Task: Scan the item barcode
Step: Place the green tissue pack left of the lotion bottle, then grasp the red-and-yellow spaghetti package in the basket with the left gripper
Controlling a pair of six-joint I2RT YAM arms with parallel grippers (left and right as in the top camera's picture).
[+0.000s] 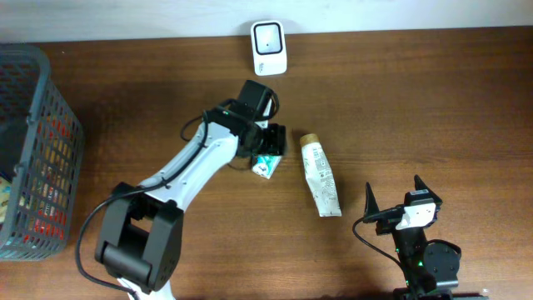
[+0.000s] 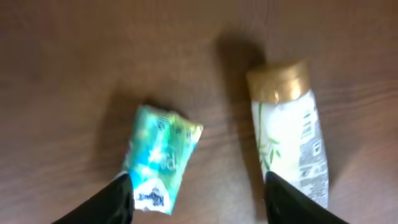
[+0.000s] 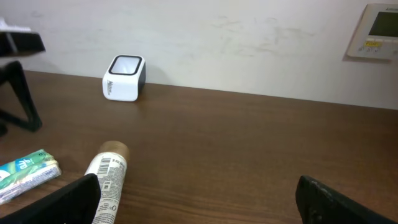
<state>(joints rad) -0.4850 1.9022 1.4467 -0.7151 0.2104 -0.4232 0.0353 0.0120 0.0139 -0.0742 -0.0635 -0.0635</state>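
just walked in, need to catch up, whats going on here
The left hand hovers open over a green tissue packet lying on the table, not gripping it. A gold-capped tube lies beside it. The white scanner sits at the far edge, nothing held up to it. The right hand sits open and empty.

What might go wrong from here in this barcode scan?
The tissue pack lies well below the left fingers; lowering them may nudge it. The tube sits close beside it, so a regrasp might bump it. Neither item is near the scanner, so a scan may be missed.
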